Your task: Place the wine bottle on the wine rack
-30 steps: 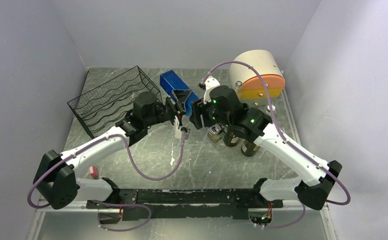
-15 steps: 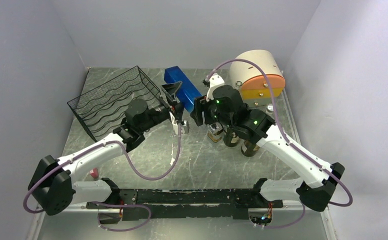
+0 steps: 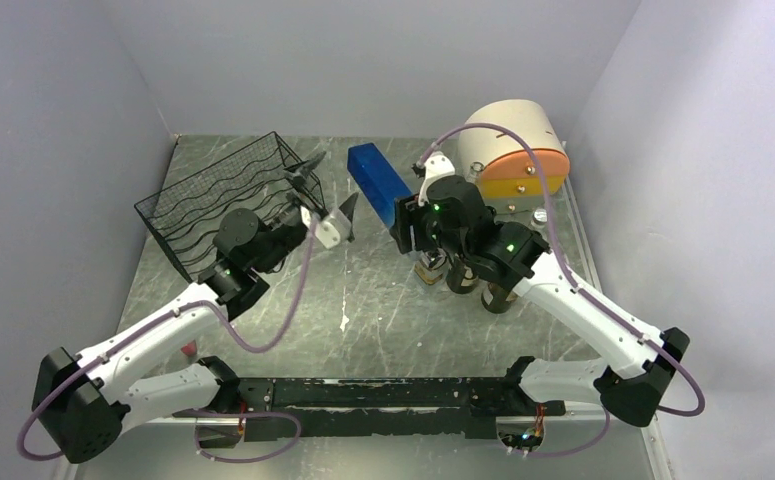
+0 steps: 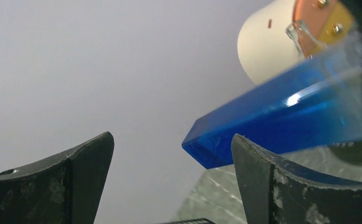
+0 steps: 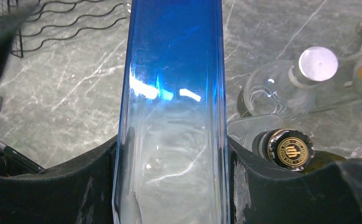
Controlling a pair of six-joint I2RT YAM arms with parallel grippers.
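Left gripper point(image 3: 325, 187) has let go of the blue square-sided glass bottle point(image 3: 381, 183) and backed off to the left. Its jaws are now wide apart and empty, just beside the right corner of the rack. Looks like a finished handover.

Near to far:
- Small pink object point(image 3: 187, 345) on the table by the left arm's base.
- At least four other bottles point(image 3: 463, 278) standing clustered under and around the right arm. The right wrist view shows a clear glass bottle with a silver cap point(image 5: 309, 63) and a dark bottle with a black-and-gold cap point(image 5: 288, 149). The rest are mostly hidden.
- Right gripper point(image 5: 172, 182) is clamped on the blue bottle's clear end, one finger on each flat side. The bottle is off the table and tilted, blue end pointing toward the back wall, well apart from the rack.
- Black wire-frame wine rack point(image 3: 213, 205), far left. No bottle in its wavy cradles that I can see.
- Cream-and-orange drum-shaped box point(image 3: 518, 150), far right.

Step in hand: carrying the bottle to the rack. Next, the right arm has to swing it left, line it up along a cradle and lower it before opening. The left gripper sits in that lane and probably needs to clear out.

Count: at least five bottles, one rack, one drum box, one pink object.
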